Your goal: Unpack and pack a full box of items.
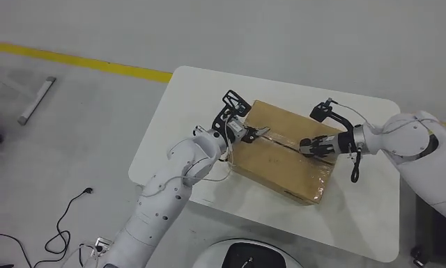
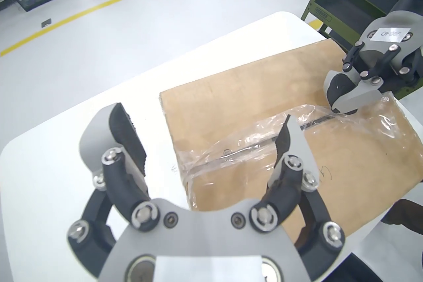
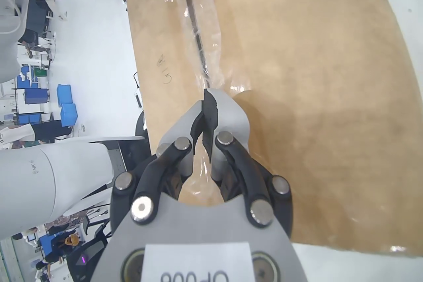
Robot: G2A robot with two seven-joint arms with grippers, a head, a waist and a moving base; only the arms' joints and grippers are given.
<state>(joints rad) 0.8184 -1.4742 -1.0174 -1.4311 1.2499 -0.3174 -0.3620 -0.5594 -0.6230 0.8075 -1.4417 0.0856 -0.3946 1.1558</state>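
A closed cardboard box (image 1: 279, 160) lies in the middle of the white table (image 1: 185, 122). Clear tape (image 2: 238, 144) runs along its top seam, wrinkled and partly lifted. My left gripper (image 1: 245, 118) hovers open at one end of the box (image 2: 251, 88), one finger above the taped seam and the other over the table. My right gripper (image 1: 306, 144) sits on the box top near the other end, shut on a strip of the tape (image 3: 195, 19). In the right wrist view its fingers (image 3: 228, 111) pinch the tape where it lifts off the box (image 3: 297, 65).
The box takes up much of the table; bare surface (image 2: 99, 81) lies around it, widest toward the left side. A green cart (image 2: 333, 9) stands just beyond the table's edge. A yellow line (image 1: 83, 62) crosses the floor.
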